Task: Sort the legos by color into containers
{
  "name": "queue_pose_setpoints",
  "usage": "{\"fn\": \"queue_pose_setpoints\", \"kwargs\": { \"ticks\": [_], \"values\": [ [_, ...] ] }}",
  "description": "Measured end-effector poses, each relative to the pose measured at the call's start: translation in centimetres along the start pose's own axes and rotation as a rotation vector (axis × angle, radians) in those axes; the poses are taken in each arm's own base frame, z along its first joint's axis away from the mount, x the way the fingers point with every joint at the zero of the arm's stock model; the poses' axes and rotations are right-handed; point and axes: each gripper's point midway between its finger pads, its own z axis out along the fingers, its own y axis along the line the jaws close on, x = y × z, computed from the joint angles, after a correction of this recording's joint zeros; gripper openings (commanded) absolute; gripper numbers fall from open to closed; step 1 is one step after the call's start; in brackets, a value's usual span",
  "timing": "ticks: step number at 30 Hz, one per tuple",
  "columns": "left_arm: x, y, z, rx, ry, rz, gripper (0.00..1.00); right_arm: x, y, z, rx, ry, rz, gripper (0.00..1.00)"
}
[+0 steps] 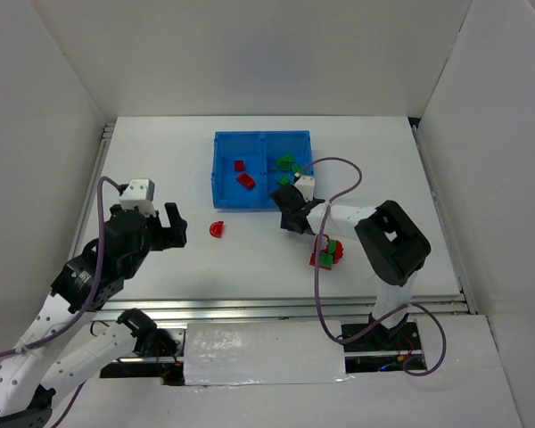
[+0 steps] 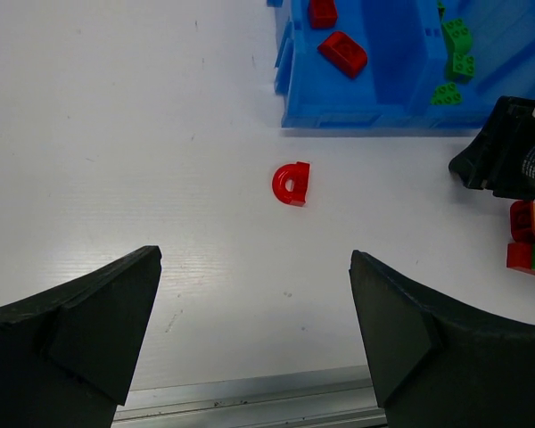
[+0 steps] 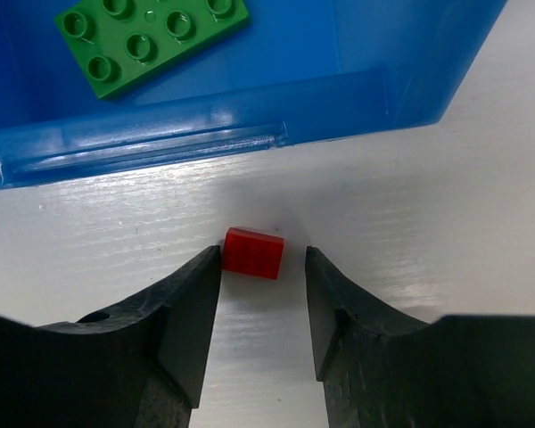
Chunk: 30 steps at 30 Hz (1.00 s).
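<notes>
Beside the glossy blue tray point(image 3: 160, 143), right gripper point(image 3: 263, 256) spread around a red brick point(image 3: 252, 252).

I find the right gripper point(image 1: 288, 217) hemmed in just short of the blue tray's near wall point(image 3: 205, 134). Its fingers straddle a small red brick point(image 3: 253, 252), with a sliver of room on the right side and almost none on the left. A joined red-and-green cluster point(image 1: 326, 252) crowds that arm's near side. Ahead of the left gripper point(image 2: 254, 260), jaws spread wide, bare table point(image 2: 116, 134) runs unobstructed to the red curved piece point(image 2: 291, 184), the tray's corner just beyond.
</notes>
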Motion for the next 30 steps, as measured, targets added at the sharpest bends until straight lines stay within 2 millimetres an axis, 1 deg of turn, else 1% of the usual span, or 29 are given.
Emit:
{"fn": "queue_pose_setpoints", "kwargs": {
  "ticks": [1,3,4,9,10,13,15,17,21,23,25,28,30],
  "values": [
    [-0.1,0.0,0.0,0.001,-0.003,-0.001,0.99,0.0,0.0,0.0,-0.001,-0.002,-0.002,0.45],
    [-0.1,-0.1,0.0,0.002,-0.004,-0.002,0.99,-0.1,0.0,0.0,-0.002,-0.003,-0.005,0.43],
    [-0.1,-0.1,0.1,0.002,-0.003,-0.001,0.99,-0.1,0.0,0.0,-0.002,-0.003,-0.007,0.4],
    [0.0,-0.1,0.2,0.001,0.001,0.003,0.99,-0.1,0.1,-0.1,-0.013,-0.006,-0.007,0.22],
    [0.0,-0.1,0.2,0.001,0.001,0.003,1.0,0.0,0.2,-0.2,-0.019,-0.007,-0.008,0.2],
    [0.0,-0.1,0.1,0.001,0.0,0.002,1.0,0.2,0.7,-0.9,-0.039,-0.01,-0.027,0.19],
    [0.0,-0.1,0.2,0.0,0.0,0.002,1.0,0.3,1.5,-1.8,-0.065,-0.019,-0.045,0.19],
    [-0.1,0.0,0.2,-0.005,-0.001,-0.001,1.0,0.2,2.6,-3.1,-0.102,-0.035,-0.061,0.19],
    [-0.3,0.6,0.3,-0.033,-0.008,-0.011,0.99,-0.6,5.3,-6.8,-0.206,-0.081,-0.098,0.2],
    [-0.4,1.2,0.3,-0.061,-0.014,-0.018,0.99,-1.6,7.2,-8.4,-0.263,-0.101,-0.115,0.21],
    [-0.3,1.8,0.4,-0.093,-0.013,-0.022,0.99,-3.3,8.9,-9.5,-0.305,-0.131,-0.12,0.22],
    [-0.1,2.4,0.7,-0.124,-0.002,-0.027,0.99,-7.6,11.8,-10.8,-0.343,-0.192,-0.121,0.23],
    [0.0,2.5,0.8,-0.137,0.005,-0.038,0.99,-10.3,14.0,-11.0,-0.363,-0.232,-0.12,0.26]
  ]
}}
